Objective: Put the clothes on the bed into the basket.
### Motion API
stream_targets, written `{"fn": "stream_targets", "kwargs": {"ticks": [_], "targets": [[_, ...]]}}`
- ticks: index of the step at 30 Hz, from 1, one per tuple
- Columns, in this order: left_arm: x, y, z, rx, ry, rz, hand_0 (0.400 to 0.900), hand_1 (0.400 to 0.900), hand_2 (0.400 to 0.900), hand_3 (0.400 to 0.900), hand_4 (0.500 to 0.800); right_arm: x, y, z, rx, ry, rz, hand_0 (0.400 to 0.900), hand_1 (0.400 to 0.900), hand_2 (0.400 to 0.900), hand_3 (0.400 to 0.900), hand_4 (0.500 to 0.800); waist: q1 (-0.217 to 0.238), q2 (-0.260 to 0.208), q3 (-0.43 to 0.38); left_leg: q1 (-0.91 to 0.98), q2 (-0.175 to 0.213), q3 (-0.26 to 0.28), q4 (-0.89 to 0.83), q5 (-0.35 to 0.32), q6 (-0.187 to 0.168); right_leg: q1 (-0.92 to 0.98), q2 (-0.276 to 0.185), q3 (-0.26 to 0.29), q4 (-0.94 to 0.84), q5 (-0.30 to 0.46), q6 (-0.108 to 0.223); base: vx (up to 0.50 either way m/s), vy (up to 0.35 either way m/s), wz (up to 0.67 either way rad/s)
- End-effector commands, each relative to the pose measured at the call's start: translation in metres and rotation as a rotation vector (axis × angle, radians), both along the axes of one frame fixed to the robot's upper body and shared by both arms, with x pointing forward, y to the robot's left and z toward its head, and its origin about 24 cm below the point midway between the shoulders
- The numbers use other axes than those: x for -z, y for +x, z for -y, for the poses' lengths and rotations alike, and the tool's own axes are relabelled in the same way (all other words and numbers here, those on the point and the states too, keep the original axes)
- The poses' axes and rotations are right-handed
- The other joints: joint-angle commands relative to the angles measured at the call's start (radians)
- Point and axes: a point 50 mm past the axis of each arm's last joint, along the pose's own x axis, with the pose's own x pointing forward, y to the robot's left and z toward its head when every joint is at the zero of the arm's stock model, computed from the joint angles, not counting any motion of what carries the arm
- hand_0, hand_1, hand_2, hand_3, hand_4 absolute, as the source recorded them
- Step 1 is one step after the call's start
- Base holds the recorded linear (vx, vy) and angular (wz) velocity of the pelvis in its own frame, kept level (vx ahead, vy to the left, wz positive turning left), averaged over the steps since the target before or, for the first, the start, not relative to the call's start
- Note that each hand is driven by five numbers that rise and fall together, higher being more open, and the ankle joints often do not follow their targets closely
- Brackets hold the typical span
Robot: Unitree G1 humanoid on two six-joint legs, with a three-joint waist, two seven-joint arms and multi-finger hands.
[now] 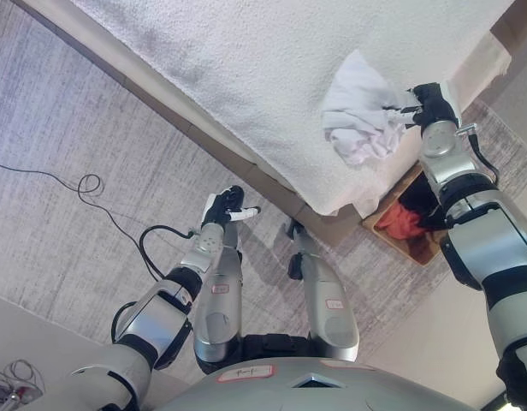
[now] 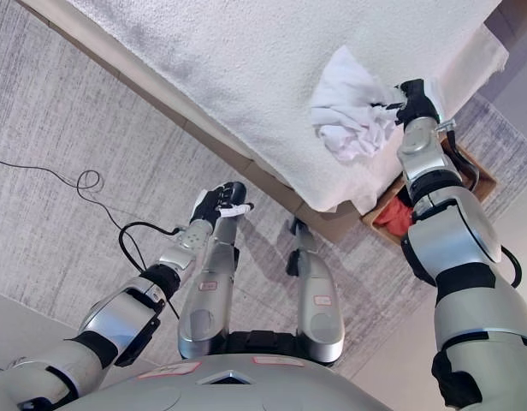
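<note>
A white garment (image 1: pixel 359 116) lies bunched near the corner of the bed (image 1: pixel 246 60), which has a white textured cover. My right hand (image 1: pixel 430 104) is shut on the garment's right side and holds it at the bed's edge. The basket (image 1: pixel 409 224), a brown box on the floor by the bed's corner, holds a red-orange cloth (image 1: pixel 399 220). My left hand (image 1: pixel 222 205) hangs open and empty over the carpet, below the bed's long edge. The garment also shows in the right eye view (image 2: pixel 349 107).
The bed's tan frame (image 1: pixel 161 103) runs diagonally across the view. Grey carpet (image 1: pixel 67 128) covers the floor to the left. A pale floor strip (image 1: pixel 417 342) lies at lower right beyond the carpet.
</note>
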Motion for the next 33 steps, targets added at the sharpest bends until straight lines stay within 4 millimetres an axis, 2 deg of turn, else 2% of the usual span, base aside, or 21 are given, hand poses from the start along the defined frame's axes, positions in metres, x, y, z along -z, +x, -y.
{"fn": "stream_targets", "kwargs": {"ticks": [1,9,10,11,13,14,17,18,24,29,33], "targets": [[-0.005,0.005,0.005,-0.014,-0.005,0.037,0.9,0.9,0.9,0.9,0.8,-0.009,0.011,-0.029,-0.081,0.091,0.074,0.4,0.4,0.4,0.4,0.5,0.015,-0.043,-0.022,0.101,0.003,0.068,0.025,-0.109,0.024,-0.019,-0.098,0.068,0.108,-0.03,0.057,0.0,0.0,0.0],[0.004,-0.005,-0.003,-0.042,-0.009,0.007,0.9,0.9,0.9,0.9,0.8,0.018,-0.004,-0.021,-0.054,0.187,0.085,0.4,0.4,0.4,0.4,0.5,-0.021,-0.058,-0.075,0.166,0.0,0.087,0.001,-0.122,0.029,0.04,-0.102,0.078,0.083,-0.02,0.069,0.03,0.021,-0.1],[0.005,-0.007,-0.003,-0.029,-0.008,0.008,0.9,0.9,0.9,0.9,0.8,0.029,-0.012,-0.016,-0.039,0.222,0.092,0.4,0.4,0.4,0.4,0.5,-0.036,-0.062,-0.1,0.191,0.0,0.096,-0.01,-0.127,0.032,0.059,-0.105,0.087,0.073,-0.016,0.074,0.04,0.05,-0.26],[0.005,-0.008,-0.003,-0.029,-0.008,0.007,0.9,0.9,0.9,0.9,0.8,0.029,-0.012,-0.016,-0.039,0.222,0.091,0.4,0.4,0.4,0.4,0.5,-0.035,-0.063,-0.099,0.193,0.0,0.097,-0.011,-0.127,0.033,0.06,-0.104,0.087,0.073,-0.016,0.074,0.05,0.058,-0.28],[0.007,-0.013,-0.004,-0.003,-0.003,0.011,0.9,0.9,0.9,0.9,0.8,0.053,-0.03,-0.003,0.005,0.266,0.078,0.4,0.4,0.4,0.4,0.5,-0.063,-0.062,-0.141,0.237,-0.004,0.116,-0.033,-0.136,0.04,0.094,-0.107,0.098,0.056,-0.008,0.084,0.06,0.065,-0.31],[0.008,-0.013,-0.004,-0.003,-0.003,0.01,0.9,0.9,0.9,0.9,0.8,0.053,-0.03,-0.003,0.005,0.266,0.077,0.4,0.4,0.4,0.4,0.5,-0.062,-0.062,-0.141,0.239,-0.004,0.117,-0.034,-0.136,0.04,0.095,-0.107,0.098,0.055,-0.008,0.084,0.06,0.072,-0.34],[0.009,-0.019,-0.004,0.025,-0.002,0.012,0.9,0.9,0.9,0.9,0.8,0.075,-0.054,0.019,0.075,0.281,0.045,0.4,0.4,0.4,0.4,0.5,-0.091,-0.062,-0.189,0.292,-0.007,0.144,-0.047,-0.154,0.048,0.135,-0.107,0.118,0.043,-0.008,0.091,0.07,0.059,-0.35],[0.011,-0.024,-0.008,0.033,-0.003,0.005,0.9,0.9,0.9,0.9,0.8,0.09,-0.071,0.032,0.117,0.282,0.0,0.4,0.4,0.4,0.4,0.5,-0.107,-0.061,-0.22,0.321,-0.009,0.157,-0.048,-0.166,0.053,0.16,-0.107,0.126,0.035,-0.007,0.097,0.1,0.051,-0.36],[0.02,-0.036,-0.02,0.044,0.007,-0.042,0.9,0.9,0.9,0.9,0.8,0.115,-0.11,0.072,0.258,0.281,-0.111,0.4,0.4,0.4,0.4,0.5,-0.137,-0.064,-0.289,0.382,-0.008,0.199,-0.048,-0.196,0.054,0.213,-0.105,0.155,0.005,0.0,0.106,0.04,0.012,-0.26],[0.031,-0.049,-0.032,0.021,0.006,-0.098,0.9,0.9,0.9,0.9,0.8,0.121,-0.143,0.111,0.436,0.304,-0.151,0.4,0.4,0.4,0.4,0.5,-0.159,-0.059,-0.344,0.421,-0.001,0.24,-0.048,-0.213,0.051,0.239,-0.1,0.19,-0.015,0.005,0.11,0.01,-0.013,-0.3],[0.033,-0.053,-0.031,0.027,-0.008,-0.108,0.9,0.9,0.9,0.9,0.8,0.121,-0.17,0.139,0.599,0.325,-0.149,0.4,0.4,0.4,0.4,0.5,-0.166,-0.047,-0.369,0.428,0.0,0.25,-0.048,-0.217,0.05,0.251,-0.1,0.191,-0.03,0.01,0.113,0.0,-0.008,-0.09]]}}
